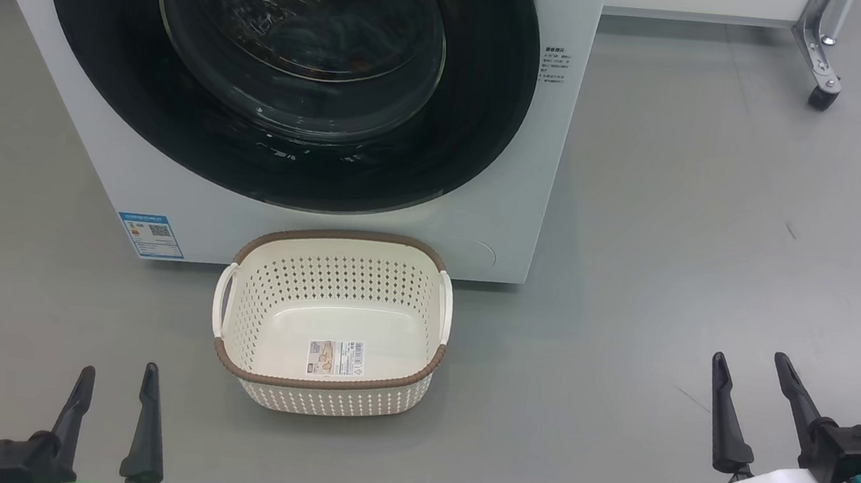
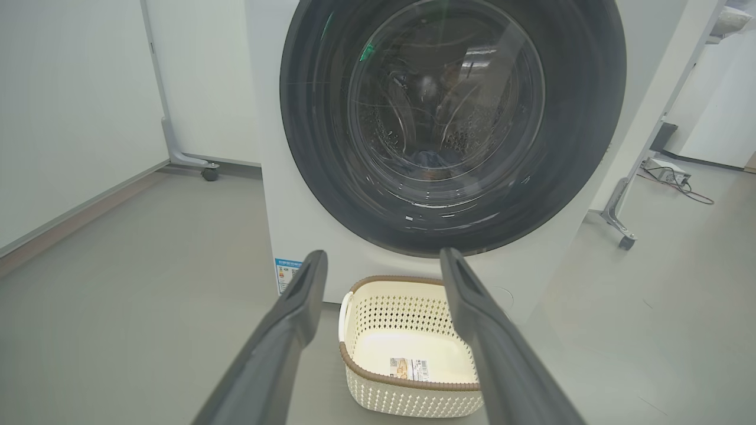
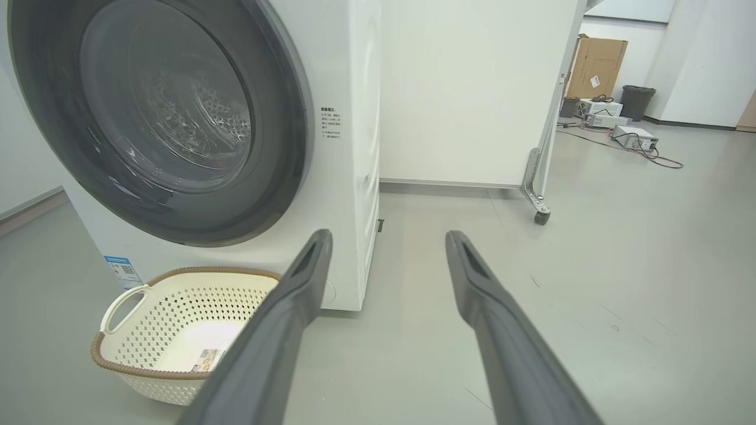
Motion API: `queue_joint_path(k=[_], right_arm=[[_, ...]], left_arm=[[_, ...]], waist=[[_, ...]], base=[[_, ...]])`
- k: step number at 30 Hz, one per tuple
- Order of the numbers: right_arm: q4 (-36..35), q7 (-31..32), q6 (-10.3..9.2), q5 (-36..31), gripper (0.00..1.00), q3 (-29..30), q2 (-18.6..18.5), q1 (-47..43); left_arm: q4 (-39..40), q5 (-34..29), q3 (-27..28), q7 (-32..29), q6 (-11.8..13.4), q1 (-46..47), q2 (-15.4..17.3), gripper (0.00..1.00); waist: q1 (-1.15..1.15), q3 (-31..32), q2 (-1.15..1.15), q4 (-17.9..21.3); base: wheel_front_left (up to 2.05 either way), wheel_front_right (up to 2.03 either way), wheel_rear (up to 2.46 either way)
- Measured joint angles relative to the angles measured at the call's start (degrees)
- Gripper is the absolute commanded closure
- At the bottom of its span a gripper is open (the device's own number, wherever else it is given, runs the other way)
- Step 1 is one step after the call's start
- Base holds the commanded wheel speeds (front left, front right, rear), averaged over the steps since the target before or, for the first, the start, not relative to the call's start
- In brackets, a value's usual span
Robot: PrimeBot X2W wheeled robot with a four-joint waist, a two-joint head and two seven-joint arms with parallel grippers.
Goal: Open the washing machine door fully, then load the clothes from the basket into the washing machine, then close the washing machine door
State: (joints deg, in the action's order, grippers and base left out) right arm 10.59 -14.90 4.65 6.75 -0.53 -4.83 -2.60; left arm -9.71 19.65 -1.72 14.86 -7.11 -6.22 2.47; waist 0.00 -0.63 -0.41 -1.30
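On the floor (image 1: 633, 295), just in front of the washing machine (image 1: 90, 126), the basket (image 1: 327, 383) stands empty. The washing machine door (image 1: 277, 177) sits flush, apparently shut. A dim bluish shape behind its glass may be the clothes (image 2: 430, 158). The left end effector (image 1: 119, 369) and right end effector (image 1: 750, 357) are wide and hold nothing. Judgement: the closing step looks complete. The next move calls only for confirming the latch.
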Motion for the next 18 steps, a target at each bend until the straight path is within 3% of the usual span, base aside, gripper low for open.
queue_joint_path(k=[6, 7, 18], right_arm=[[0.00, 0.00, 0.35, -0.37, 0.00, 0.19, 0.27, -0.01], [0.00, 0.00, 0.35, -0.41, 1.00, 0.22, 0.30, -0.01], [4.52, 0.76, 0.34, 1.19, 1.00, 0.51, 2.10, -1.92]], left_arm=[[0.07, 0.03, 0.05, 0.00, 0.00, -0.10, 0.00, 0.00], [0.07, 0.14, 0.11, 0.00, 0.00, -0.19, 0.00, 1.00], [-3.58, 1.68, -0.80, -0.10, 0.02, -1.24, -1.30, 1.00]], waist=[[0.00, -0.09, 0.00, -0.09], [0.00, -0.11, 0.00, -0.11], [0.00, -0.09, 0.00, -0.09]], base=[[0.00, 0.00, 0.00], [0.00, 0.00, 0.00], [0.00, 0.00, 0.00]])
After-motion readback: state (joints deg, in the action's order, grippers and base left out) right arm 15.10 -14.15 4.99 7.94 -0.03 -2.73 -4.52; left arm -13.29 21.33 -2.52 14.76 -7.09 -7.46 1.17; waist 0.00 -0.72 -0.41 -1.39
